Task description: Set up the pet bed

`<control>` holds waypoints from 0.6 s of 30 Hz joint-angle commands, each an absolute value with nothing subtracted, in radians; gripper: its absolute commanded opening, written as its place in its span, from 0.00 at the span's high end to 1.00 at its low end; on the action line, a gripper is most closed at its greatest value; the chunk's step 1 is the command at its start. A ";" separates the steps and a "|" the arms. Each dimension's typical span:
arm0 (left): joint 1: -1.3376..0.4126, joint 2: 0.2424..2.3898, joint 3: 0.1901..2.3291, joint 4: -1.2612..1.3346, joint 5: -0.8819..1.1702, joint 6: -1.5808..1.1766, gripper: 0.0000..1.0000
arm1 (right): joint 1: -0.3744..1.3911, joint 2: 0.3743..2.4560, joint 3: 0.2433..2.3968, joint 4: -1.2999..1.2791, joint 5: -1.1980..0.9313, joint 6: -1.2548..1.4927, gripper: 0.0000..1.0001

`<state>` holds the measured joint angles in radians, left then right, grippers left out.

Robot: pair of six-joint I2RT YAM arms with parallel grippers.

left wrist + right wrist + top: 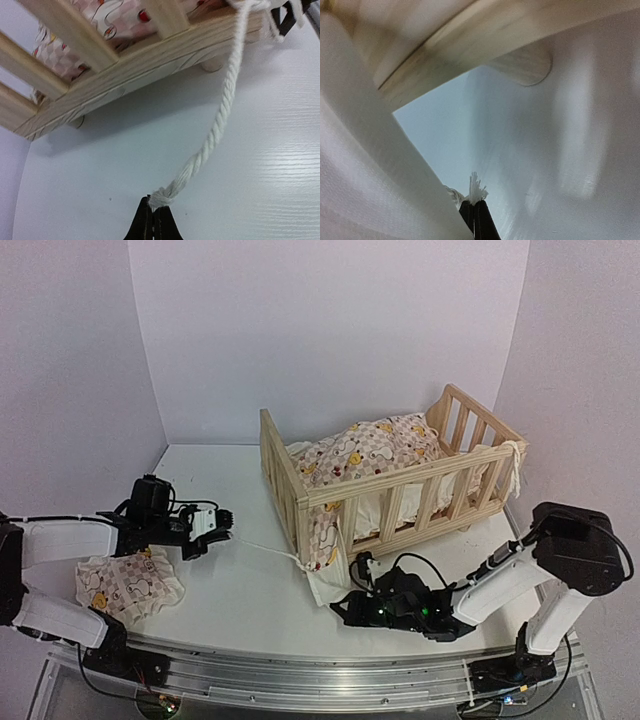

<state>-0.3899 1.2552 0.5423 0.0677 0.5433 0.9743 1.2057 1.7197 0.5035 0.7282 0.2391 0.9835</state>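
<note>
The right gripper pinches what looks like a frayed string end; the left gripper grips a tie string, likely to lash cushion to frame.

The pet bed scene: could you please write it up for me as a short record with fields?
frame: upright on the table
cushion: inside, one part hanging out under the front top rail
left pincer: shut on a tie string at its knot
right pincer: shut on a frayed string end
small pillow: on the table by the left arm
</note>
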 commanded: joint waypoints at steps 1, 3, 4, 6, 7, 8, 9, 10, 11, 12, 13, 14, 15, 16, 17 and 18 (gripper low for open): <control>-0.558 1.161 0.537 -0.126 0.658 0.970 1.00 | 1.211 1.767 0.570 0.620 0.086 0.877 1.00; -0.642 1.152 0.506 -0.163 0.680 0.939 1.00 | 1.212 1.773 0.580 0.620 0.081 0.878 1.00; -0.668 1.156 0.495 -0.169 0.683 0.923 1.00 | 1.212 1.775 0.580 0.621 0.080 0.884 1.00; -0.705 1.184 0.491 -0.190 0.678 0.914 0.98 | 1.214 1.776 0.584 0.619 0.070 0.888 1.00; -0.713 1.203 0.498 -0.208 0.679 0.927 0.93 | 1.215 1.772 0.584 0.615 0.068 0.890 0.96; -0.716 1.216 0.509 -0.228 0.682 0.946 0.80 | 1.218 1.761 0.584 0.600 0.075 0.896 0.87; -0.716 1.229 0.525 -0.253 0.683 0.977 0.69 | 1.219 1.747 0.583 0.580 0.085 0.902 0.81; -0.716 1.233 0.538 -0.279 0.683 1.012 0.57 | 1.221 1.731 0.579 0.548 0.103 0.907 0.77; -0.716 1.231 0.548 -0.304 0.681 1.057 0.49 | 1.224 1.702 0.576 0.500 0.123 0.910 0.72; -0.716 1.224 0.554 -0.327 0.679 1.106 0.44 | 1.228 1.667 0.575 0.436 0.147 0.912 0.67; -0.715 1.214 0.556 -0.341 0.673 1.148 0.41 | 1.231 1.629 0.580 0.343 0.176 0.912 0.62; -0.715 1.202 0.557 -0.352 0.665 1.167 0.40 | 1.235 1.586 0.590 0.234 0.207 0.910 0.59; -0.715 1.192 0.560 -0.367 0.659 1.186 0.39 | 1.237 1.544 0.606 0.131 0.231 0.901 0.57; -0.715 1.184 0.567 -0.385 0.656 1.203 0.38 | 1.238 1.500 0.621 0.034 0.250 0.887 0.55; -0.715 1.180 0.578 -0.409 0.656 1.215 0.38 | 1.239 1.451 0.632 -0.055 0.265 0.868 0.54; -0.715 1.179 0.594 -0.429 0.663 1.220 0.37 | 1.240 1.393 0.639 -0.143 0.282 0.853 0.52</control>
<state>-0.7143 1.2168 0.5146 -0.3232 0.6514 1.1092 1.2317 1.5872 0.5788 0.2734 0.1754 0.9022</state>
